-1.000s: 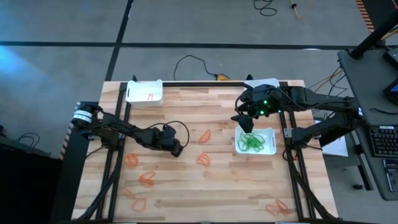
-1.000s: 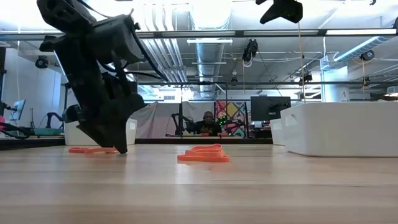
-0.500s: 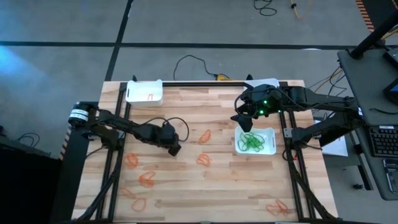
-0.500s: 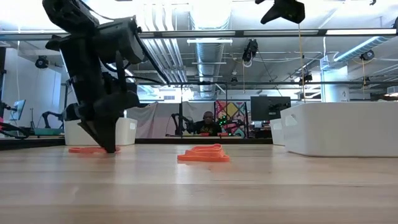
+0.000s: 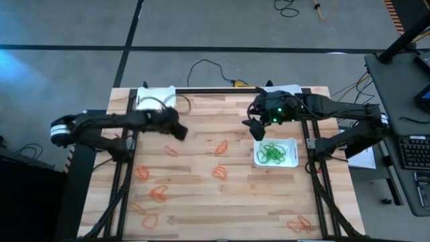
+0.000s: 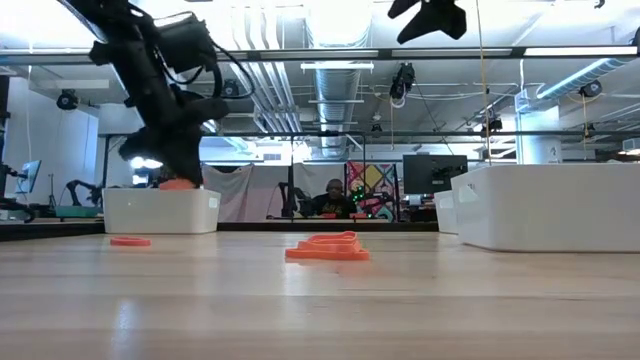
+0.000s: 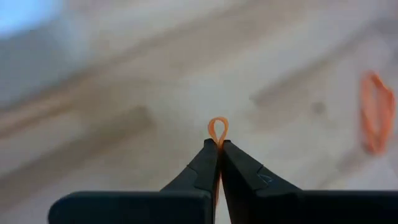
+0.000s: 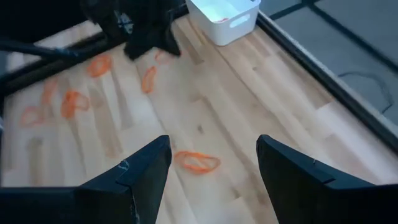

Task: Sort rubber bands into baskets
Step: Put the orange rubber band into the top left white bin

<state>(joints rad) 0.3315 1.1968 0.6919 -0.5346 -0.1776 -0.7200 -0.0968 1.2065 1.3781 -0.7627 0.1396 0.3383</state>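
Note:
My left gripper (image 5: pixel 179 132) hangs above the table near the far-left white basket (image 5: pixel 156 98), shut on an orange rubber band (image 7: pixel 217 129); the low view shows the gripper (image 6: pixel 181 178) in front of that basket (image 6: pixel 160 211). My right gripper (image 5: pixel 255 130) is open and empty, raised beside the right basket (image 5: pixel 276 153), which holds green rubber bands (image 5: pixel 271 154). Several orange rubber bands lie flat on the wood, among them one (image 5: pixel 171 149) just near of the left gripper and one (image 8: pixel 197 162) below the right gripper (image 8: pixel 214 163). My left gripper pinches the orange rubber band between its two fingertips (image 7: pixel 210 155). A small loop of the band (image 7: pixel 217 127) sticks out past the tips. The fingers slant downward, and the band is lifted clear of the table.
Orange bands are scattered over the near half of the table (image 5: pixel 158 193), (image 5: pixel 149 218), (image 5: pixel 299 225), (image 5: pixel 220 172). A black rail (image 5: pixel 222 90) runs along the far edge, with a white sheet (image 5: pixel 285 88) at the far right. A person sits in the room beyond (image 6: pixel 333 197).
My left gripper has shut on an orange band at the table top, then risen and swung toward the far edge and the far-left basket, carrying the band clear of the wood. My right gripper has stayed open and nearly still.

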